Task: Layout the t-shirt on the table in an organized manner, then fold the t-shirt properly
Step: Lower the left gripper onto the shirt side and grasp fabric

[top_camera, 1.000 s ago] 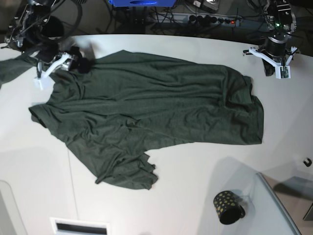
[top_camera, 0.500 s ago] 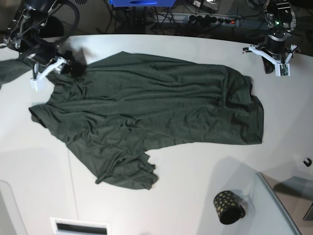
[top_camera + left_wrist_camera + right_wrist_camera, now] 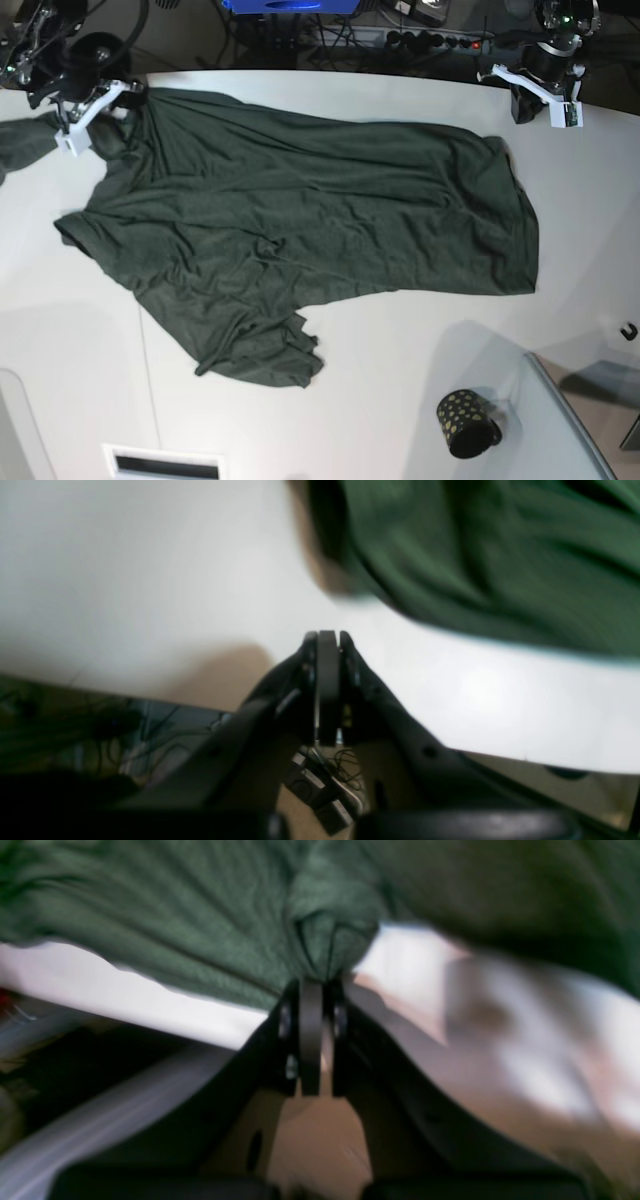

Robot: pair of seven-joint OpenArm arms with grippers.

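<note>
T-shirt sprawls rumpled across the desk in the base view. On the left wrist cam we see the left end effector closed, empty. On the right wrist cam the right end effector pinches a fabric bunch; we reckon a hard pull could slip it free.
</note>
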